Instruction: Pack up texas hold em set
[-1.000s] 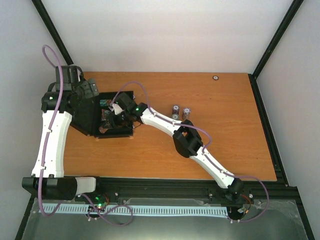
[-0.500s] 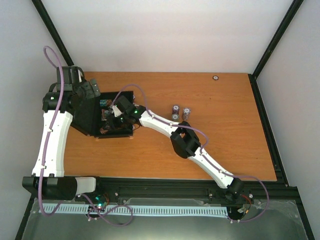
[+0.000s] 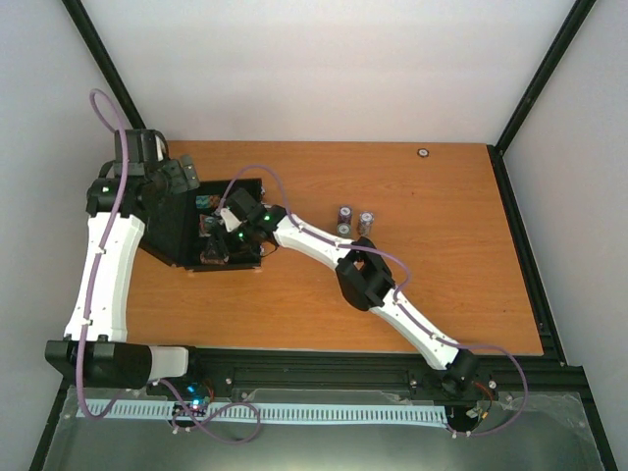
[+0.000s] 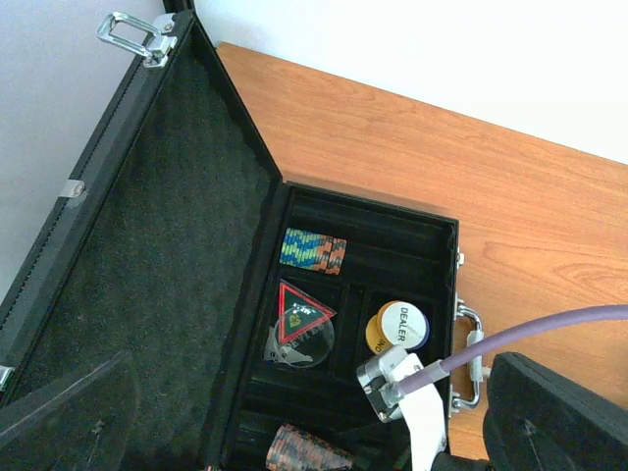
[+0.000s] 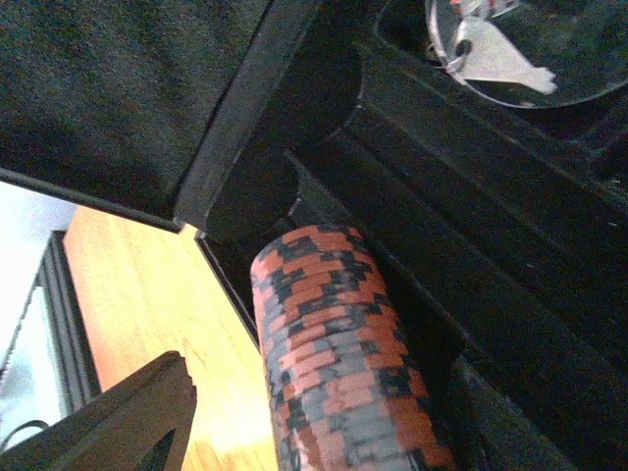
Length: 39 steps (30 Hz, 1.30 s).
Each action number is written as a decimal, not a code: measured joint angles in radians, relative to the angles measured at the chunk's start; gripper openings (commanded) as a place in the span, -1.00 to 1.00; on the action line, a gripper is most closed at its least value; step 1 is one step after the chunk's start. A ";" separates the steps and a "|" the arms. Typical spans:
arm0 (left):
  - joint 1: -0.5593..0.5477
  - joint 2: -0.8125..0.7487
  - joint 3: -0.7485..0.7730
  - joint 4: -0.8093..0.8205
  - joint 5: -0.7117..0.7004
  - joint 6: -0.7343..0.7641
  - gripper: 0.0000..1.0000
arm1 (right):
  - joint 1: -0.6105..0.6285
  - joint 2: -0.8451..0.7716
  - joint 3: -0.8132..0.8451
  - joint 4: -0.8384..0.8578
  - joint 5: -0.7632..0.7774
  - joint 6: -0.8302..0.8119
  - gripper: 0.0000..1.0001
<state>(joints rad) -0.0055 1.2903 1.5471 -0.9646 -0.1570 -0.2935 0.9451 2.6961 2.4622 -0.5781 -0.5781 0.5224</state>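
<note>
The black case (image 3: 177,235) lies open at the table's left, its lid (image 4: 147,245) raised. Its tray holds a blue striped chip stack (image 4: 312,250), a dark triangular token (image 4: 299,312) under a clear disc, and a white DEALER disc (image 4: 403,324) on a yellow one. My right gripper (image 3: 218,241) reaches into the tray. An orange and grey chip stack (image 5: 334,353) lies in a tray groove between its fingers, and the left finger (image 5: 108,422) stands apart from it. My left gripper (image 3: 177,177) is open at the lid's far edge. Three chip stacks (image 3: 354,219) stand on the table.
A small round disc (image 3: 423,152) lies near the table's far edge. The case's silver handle (image 4: 469,353) faces right, beside my right arm's purple cable (image 4: 530,334). Black frame posts stand at the table's back corners.
My right gripper has lowered a little, deeper into the case tray. The left arm has barely moved and the lid stays raised.
</note>
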 measured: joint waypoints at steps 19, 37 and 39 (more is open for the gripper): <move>0.000 0.022 0.000 0.006 0.012 -0.010 0.99 | 0.000 -0.141 -0.016 -0.203 0.151 -0.163 0.42; 0.000 0.025 0.000 0.006 0.017 -0.010 0.99 | 0.000 -0.080 -0.021 -0.162 -0.013 -0.095 0.40; 0.000 0.024 0.000 0.006 0.024 -0.010 1.00 | 0.000 -0.080 -0.021 -0.158 -0.013 -0.085 0.39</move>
<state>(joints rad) -0.0055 1.3144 1.5467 -0.9585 -0.1333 -0.3038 0.9451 2.6164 2.4413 -0.7357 -0.5907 0.4370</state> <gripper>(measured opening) 0.998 0.697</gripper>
